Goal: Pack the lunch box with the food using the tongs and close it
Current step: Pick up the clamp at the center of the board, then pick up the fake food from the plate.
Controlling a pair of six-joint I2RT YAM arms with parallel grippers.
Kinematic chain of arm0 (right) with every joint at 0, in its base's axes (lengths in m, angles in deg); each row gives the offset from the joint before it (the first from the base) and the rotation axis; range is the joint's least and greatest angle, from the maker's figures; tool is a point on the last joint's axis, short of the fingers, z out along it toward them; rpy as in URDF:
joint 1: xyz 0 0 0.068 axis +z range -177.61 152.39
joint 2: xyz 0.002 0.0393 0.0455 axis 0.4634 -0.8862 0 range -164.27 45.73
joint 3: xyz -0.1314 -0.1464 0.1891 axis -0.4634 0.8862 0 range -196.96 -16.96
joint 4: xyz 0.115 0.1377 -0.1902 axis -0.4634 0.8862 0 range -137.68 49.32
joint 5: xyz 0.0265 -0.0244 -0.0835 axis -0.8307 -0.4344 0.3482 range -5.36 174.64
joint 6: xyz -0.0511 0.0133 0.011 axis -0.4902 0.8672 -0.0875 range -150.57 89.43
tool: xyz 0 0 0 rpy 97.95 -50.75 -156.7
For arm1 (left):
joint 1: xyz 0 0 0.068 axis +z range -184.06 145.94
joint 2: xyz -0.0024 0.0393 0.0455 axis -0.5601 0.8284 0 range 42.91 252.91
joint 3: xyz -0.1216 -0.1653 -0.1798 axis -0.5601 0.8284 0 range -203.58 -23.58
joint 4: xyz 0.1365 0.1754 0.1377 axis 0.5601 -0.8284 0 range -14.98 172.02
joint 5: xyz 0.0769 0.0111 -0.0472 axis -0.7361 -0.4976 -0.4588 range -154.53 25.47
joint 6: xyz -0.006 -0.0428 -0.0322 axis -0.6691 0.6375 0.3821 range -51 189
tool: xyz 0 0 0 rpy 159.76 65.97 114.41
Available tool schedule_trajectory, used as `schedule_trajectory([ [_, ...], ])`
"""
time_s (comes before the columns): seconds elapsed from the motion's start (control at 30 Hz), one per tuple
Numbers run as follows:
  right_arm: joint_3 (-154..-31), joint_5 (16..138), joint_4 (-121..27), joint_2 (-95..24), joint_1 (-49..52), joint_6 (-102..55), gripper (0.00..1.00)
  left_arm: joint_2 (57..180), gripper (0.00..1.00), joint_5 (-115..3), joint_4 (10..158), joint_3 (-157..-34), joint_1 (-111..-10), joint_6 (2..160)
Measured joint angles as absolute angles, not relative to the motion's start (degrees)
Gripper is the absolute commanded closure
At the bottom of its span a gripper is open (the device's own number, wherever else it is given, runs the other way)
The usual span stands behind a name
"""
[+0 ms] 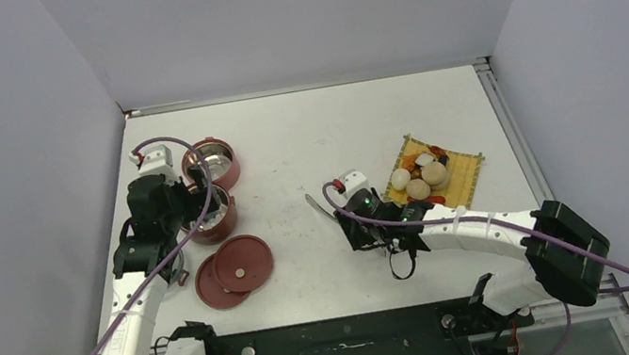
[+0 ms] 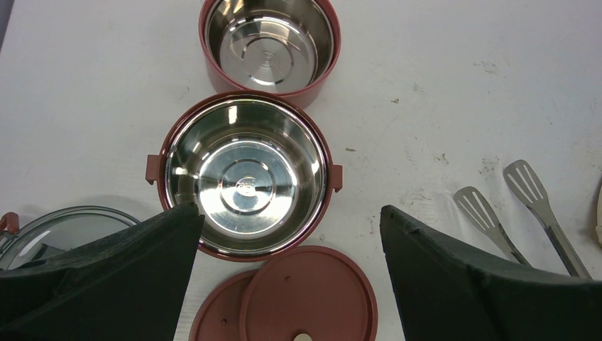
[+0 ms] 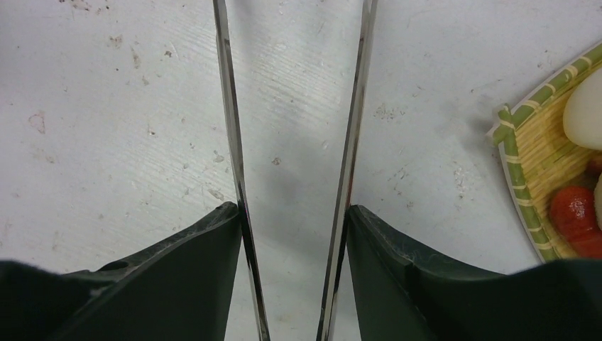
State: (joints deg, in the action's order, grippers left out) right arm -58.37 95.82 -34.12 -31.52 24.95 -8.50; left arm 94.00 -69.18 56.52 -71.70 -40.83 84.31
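Tongs (image 3: 358, 106), tips beyond frame edge

On the left of the table (image 1: 331, 127) the far bowl (image 1: 211, 162) sits just behind the near bowl (image 1: 210, 215), with two lids (image 1: 243, 262) overlapping in front of it. The tongs (image 1: 317, 204) are held in the right gripper mid-table, tips pointing away. Just right of them, a mat (image 1: 468, 174) carries the food (image 1: 420, 178).
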Motion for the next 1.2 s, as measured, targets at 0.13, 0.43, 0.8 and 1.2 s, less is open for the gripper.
schedule_trajectory([
  [0.13, -60.1, 95.0, -31.0, -31.5, 24.9, -8.5, 0.49, 94.0, 0.04, -69.2, 56.5, -71.7, -40.8, 84.3],
  [0.43, -66.3, 94.9, -21.4, -30.5, 21.8, -7.4, 0.50, 94.0, 0.04, -69.2, 56.5, -71.7, -40.8, 84.3],
  [0.8, -77.5, 98.0, -5.0, -25.1, 13.5, -5.8, 0.50, 94.0, 0.04, -69.0, 56.5, -71.7, -40.8, 84.3],
  [1.2, -84.8, 99.3, 8.7, -23.4, 9.7, -2.7, 0.53, 94.0, 0.04, -68.9, 56.5, -71.7, -41.4, 84.3],
])
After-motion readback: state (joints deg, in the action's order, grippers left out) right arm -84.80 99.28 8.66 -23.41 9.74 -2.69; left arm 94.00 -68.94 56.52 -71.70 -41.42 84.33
